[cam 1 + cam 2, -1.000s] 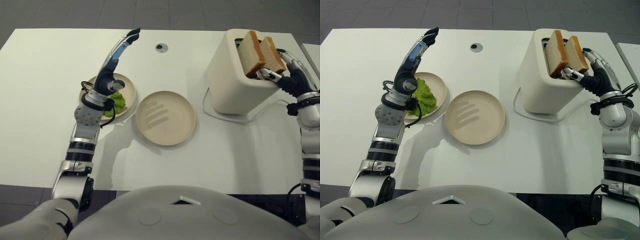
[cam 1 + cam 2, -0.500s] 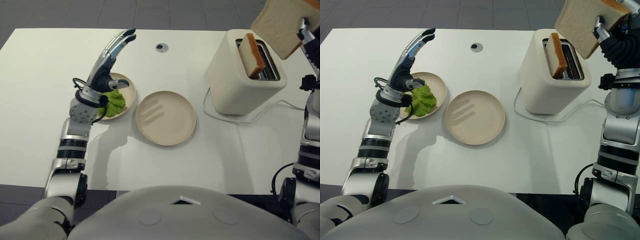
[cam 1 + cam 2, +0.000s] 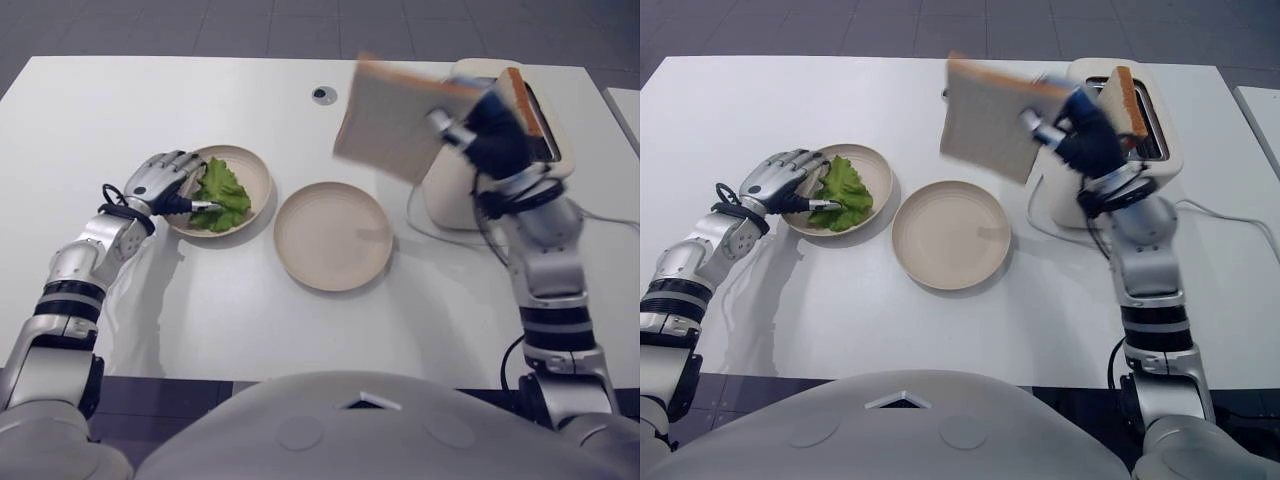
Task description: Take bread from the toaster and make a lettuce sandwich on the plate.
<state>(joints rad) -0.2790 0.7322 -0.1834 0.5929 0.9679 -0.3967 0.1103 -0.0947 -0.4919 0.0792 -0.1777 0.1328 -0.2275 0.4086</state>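
Note:
My right hand is shut on a slice of bread, holding it in the air above the far right rim of the empty beige plate. A second slice stands upright in the cream toaster at the right. Green lettuce lies in a small beige dish to the plate's left. My left hand hangs over the dish's left edge, fingers curled downward with the tips next to the lettuce, holding nothing.
The toaster's white cord loops on the table in front of it. A small round port sits in the tabletop at the back. Another white surface begins at the far right.
My right hand lifted the bread out of the toaster and swung it left, over toward the plate. My left hand came down from a raised, outstretched pose to the lettuce dish.

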